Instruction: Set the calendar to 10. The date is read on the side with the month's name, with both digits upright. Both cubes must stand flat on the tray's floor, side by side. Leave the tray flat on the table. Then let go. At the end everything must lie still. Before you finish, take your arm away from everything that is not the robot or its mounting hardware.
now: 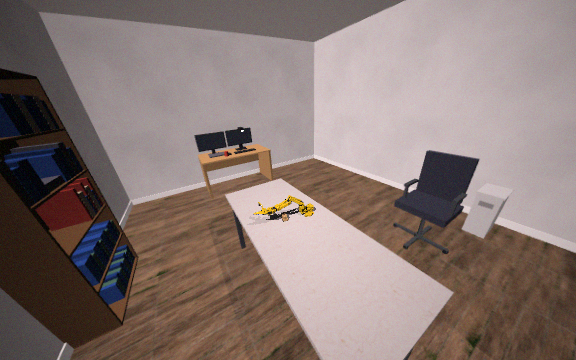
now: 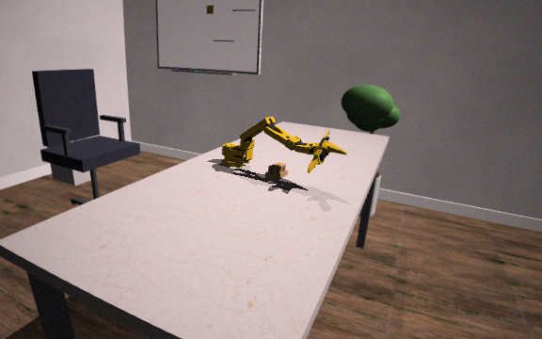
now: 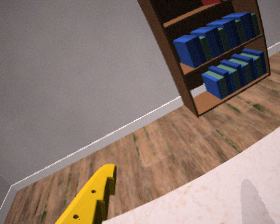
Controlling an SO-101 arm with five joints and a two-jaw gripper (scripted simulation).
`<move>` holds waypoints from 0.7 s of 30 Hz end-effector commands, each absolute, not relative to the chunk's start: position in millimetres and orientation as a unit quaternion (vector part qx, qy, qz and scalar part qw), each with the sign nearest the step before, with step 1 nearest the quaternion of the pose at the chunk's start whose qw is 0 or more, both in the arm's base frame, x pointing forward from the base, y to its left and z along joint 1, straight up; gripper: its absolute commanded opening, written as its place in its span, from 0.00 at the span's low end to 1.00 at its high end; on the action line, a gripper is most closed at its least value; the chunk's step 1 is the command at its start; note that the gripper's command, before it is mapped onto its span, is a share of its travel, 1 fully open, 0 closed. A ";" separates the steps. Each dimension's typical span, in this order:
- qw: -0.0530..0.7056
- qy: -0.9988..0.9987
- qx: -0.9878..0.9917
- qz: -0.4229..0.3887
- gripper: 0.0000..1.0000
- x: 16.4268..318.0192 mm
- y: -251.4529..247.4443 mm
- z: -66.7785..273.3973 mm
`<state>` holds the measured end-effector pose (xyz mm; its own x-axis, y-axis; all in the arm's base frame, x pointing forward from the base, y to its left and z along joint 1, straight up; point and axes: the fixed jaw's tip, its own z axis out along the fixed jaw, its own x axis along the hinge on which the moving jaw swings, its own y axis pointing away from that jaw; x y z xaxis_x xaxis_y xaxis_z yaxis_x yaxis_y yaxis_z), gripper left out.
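Observation:
The calendar is a small light-brown wooden block shape on the table, beside the arm's shadow. It is too small to tell the tray and cubes apart or to read any digit or month name. My gripper is wide open and empty. It is raised above the table, out past the calendar on the side away from the arm's base. In the wrist view one yellow jaw shows at the lower left; the calendar does not show there.
The yellow arm's base stands on the white table on the calendar's other side. The arm arches over beside the calendar. The table's end edge lies beyond the gripper. A bookshelf stands on the floor beyond the table.

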<state>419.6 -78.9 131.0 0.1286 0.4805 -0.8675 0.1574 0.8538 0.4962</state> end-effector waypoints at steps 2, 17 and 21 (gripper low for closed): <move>0.746 0.613 0.232 0.120 0.89 415.8 -78.2 173.1; 0.826 0.513 0.194 0.133 0.43 385.4 -71.9 274.8; 0.845 0.483 0.182 0.136 0.36 373.6 -69.5 301.9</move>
